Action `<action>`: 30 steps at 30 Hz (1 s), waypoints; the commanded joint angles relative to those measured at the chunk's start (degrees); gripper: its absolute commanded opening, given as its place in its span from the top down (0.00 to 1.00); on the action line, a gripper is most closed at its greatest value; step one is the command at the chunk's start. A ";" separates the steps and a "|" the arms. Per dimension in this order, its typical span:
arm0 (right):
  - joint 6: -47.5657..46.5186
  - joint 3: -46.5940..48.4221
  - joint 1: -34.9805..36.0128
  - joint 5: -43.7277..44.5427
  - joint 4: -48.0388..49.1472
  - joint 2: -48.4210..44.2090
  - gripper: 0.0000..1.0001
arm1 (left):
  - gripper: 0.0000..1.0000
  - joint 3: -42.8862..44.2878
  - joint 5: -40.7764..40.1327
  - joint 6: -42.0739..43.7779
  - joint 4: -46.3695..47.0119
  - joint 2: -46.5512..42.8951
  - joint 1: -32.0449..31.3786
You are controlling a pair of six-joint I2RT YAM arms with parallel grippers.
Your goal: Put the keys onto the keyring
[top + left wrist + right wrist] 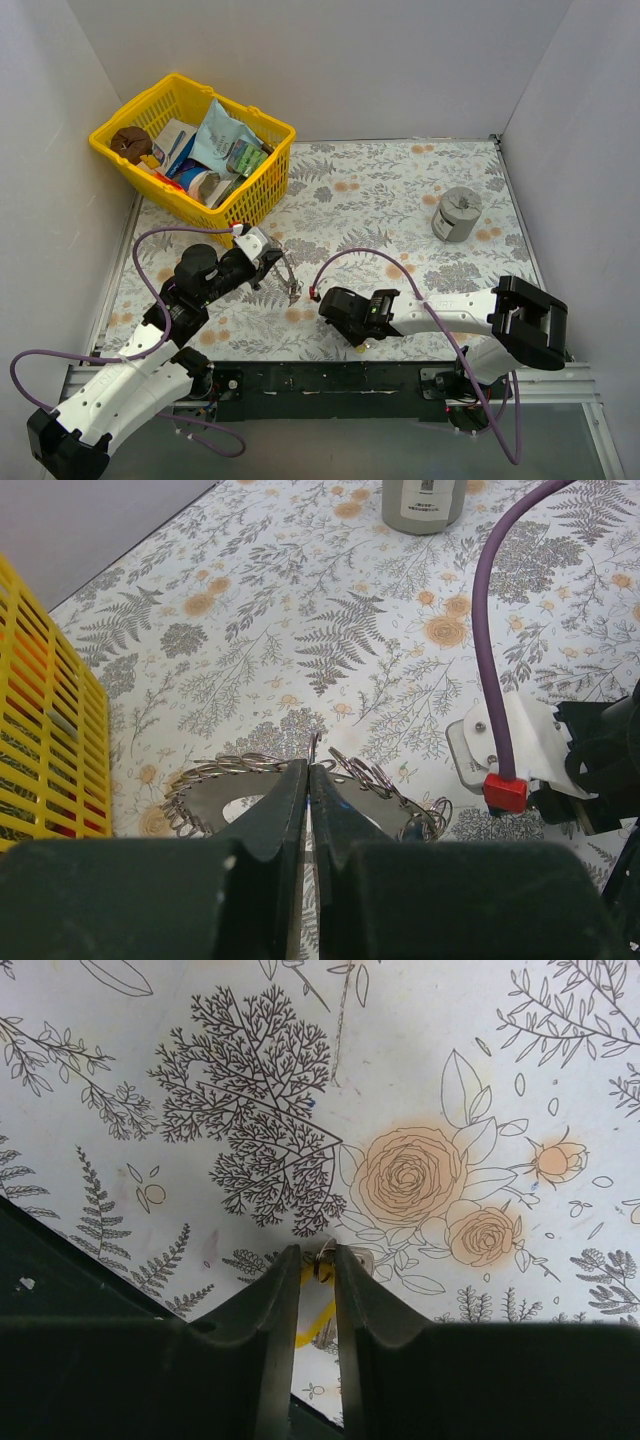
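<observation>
In the left wrist view, the left gripper [309, 773] has its jaws pressed nearly together on the rim of the silvery toothed metal keyring [195, 798], low in the frame above the floral tablecloth [300, 630]. In the right wrist view, the right gripper [318, 1252] has narrow jaws closing on a small yellow-headed key [318, 1320] at bottom centre. A grey metal cylinder [456, 213] stands at the right of the top view.

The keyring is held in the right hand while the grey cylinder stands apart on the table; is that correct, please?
Not quite: the left wrist view shows the keyring pinched in the left hand; the right hand is closing on a yellow-headed key. The grey cylinder does stand apart on the table.
</observation>
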 commanded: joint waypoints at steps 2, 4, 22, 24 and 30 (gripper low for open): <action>1.10 -0.87 -0.88 1.50 -0.36 -0.35 0.82 | 1.00 1.00 -0.56 0.18 2.26 -1.19 0.21; 0.84 -0.35 -1.14 1.76 -0.62 -1.14 0.91 | 1.00 1.18 -0.48 0.09 2.00 -1.37 0.12; -4.77 1.95 -9.22 -1.73 1.48 -22.93 0.99 | 1.00 2.40 2.42 1.05 1.03 -0.93 0.12; -6.10 1.07 -12.56 -4.64 3.93 -26.96 0.99 | 1.00 3.72 3.47 1.23 0.07 0.47 0.21; -9.70 -0.52 -22.84 -20.01 9.56 -33.65 0.99 | 1.00 6.01 6.37 0.18 1.29 3.63 0.12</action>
